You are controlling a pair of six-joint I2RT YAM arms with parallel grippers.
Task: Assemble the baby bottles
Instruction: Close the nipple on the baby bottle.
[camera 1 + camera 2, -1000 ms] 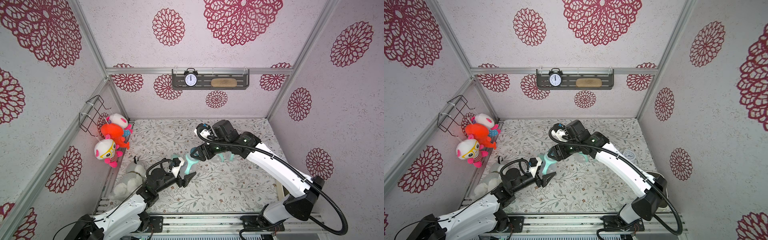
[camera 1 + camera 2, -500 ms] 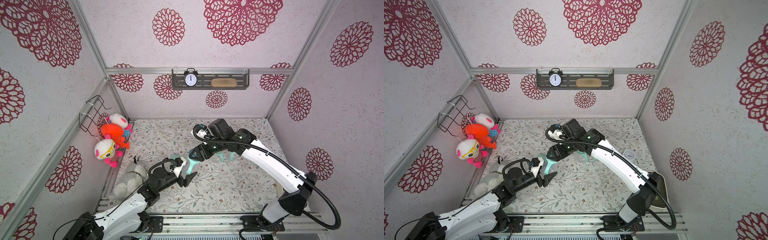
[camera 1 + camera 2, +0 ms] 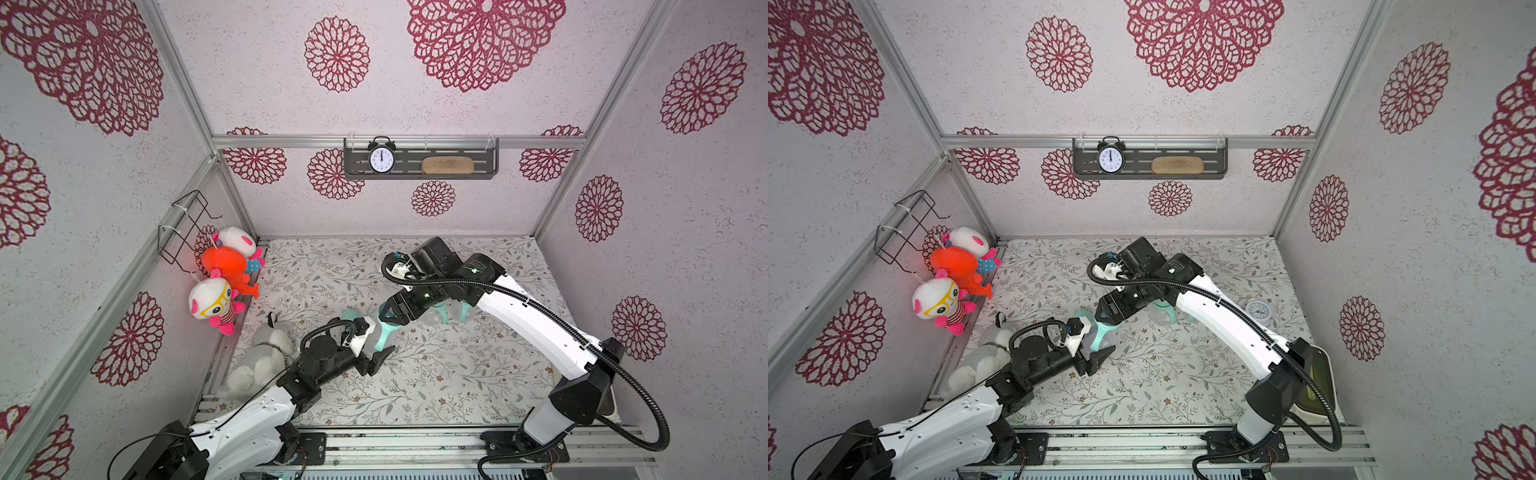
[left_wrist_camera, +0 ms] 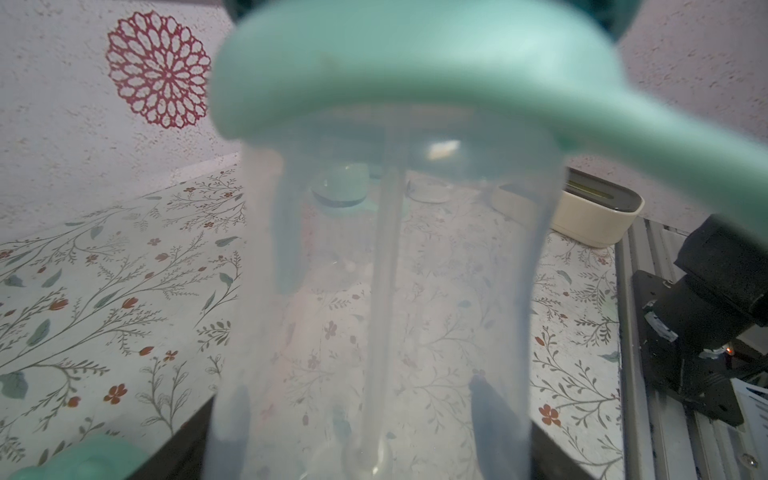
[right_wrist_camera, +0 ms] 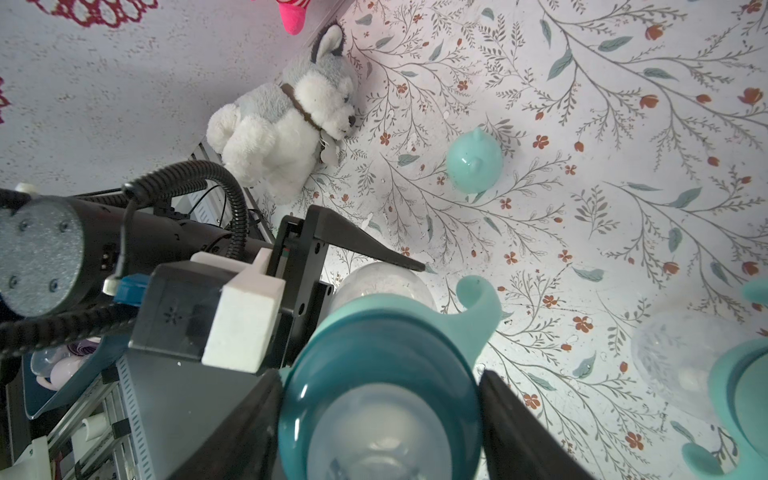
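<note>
Right arm (image 3: 523, 311) is reaching slightly further toward the left gripper (image 3: 374, 351) than a second ago; right gripper (image 5: 380, 376) is clasping the dark teal nipple collar (image 5: 374, 345) from above; left gripper is clenching the clear bottle (image 4: 382, 291) by its base end over the floral mat (image 3: 436, 374), long axis tilting up toward the right gripper.

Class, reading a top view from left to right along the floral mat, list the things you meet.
Husky plush → held baby bottle → second baby bottle → small white clock → cream box.

Mock nursery booth: plush toys (image 3: 224, 266), aluminium frame (image 3: 291, 142).
</note>
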